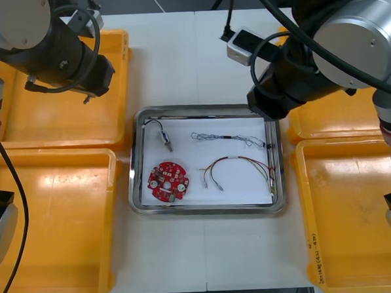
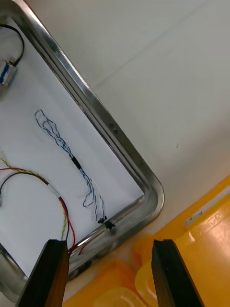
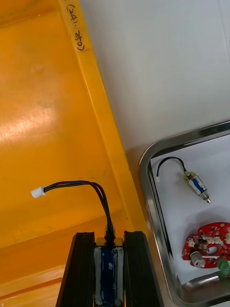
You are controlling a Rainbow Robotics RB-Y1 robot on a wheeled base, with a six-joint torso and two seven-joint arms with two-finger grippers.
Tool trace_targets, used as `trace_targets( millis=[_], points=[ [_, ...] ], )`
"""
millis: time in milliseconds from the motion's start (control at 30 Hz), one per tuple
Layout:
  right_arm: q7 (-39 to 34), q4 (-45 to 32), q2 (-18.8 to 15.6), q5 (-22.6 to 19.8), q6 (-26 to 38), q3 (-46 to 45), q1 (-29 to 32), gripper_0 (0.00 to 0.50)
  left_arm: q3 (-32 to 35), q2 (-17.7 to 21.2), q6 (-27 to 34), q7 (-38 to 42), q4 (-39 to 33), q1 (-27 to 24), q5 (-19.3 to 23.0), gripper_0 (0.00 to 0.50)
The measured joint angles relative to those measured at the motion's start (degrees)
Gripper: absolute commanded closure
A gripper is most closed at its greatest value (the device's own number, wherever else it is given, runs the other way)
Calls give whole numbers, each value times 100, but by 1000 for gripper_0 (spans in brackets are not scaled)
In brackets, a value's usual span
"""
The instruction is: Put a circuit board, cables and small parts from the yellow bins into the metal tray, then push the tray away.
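Over a yellow bin [image 3: 43,120], the left gripper [image 3: 109,240] clamps seemingly a small metal part [image 3: 108,276]; its black cable [image 3: 81,184] may snag the metal tray [image 3: 145,184] rim. Right gripper [image 2: 109,249], spread, hovers nearby.

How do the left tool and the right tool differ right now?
The left tool is shut on a small metal part with a black cable; the right tool is open and empty. The left tool hangs over a yellow bin, the right tool near the metal tray's corner. Both have black fingers.
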Motion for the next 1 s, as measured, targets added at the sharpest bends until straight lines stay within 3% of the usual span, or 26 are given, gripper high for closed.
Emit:
trace_targets(
  millis=[267,600,1000],
  points=[
    [-688,-408,-276,-268,0,-750,743,0,-489,-3,-96,482,-150,2,118,500],
    [-824,-719,-452,-492,1,-2029,1689,0,-1528,-94,-894,2404,-151,2,108,500],
    [-912,-1116,-536,-560,1,-2986,2815,0,-2428,-320,-1579,2449,243,4,-151,500]
  ],
)
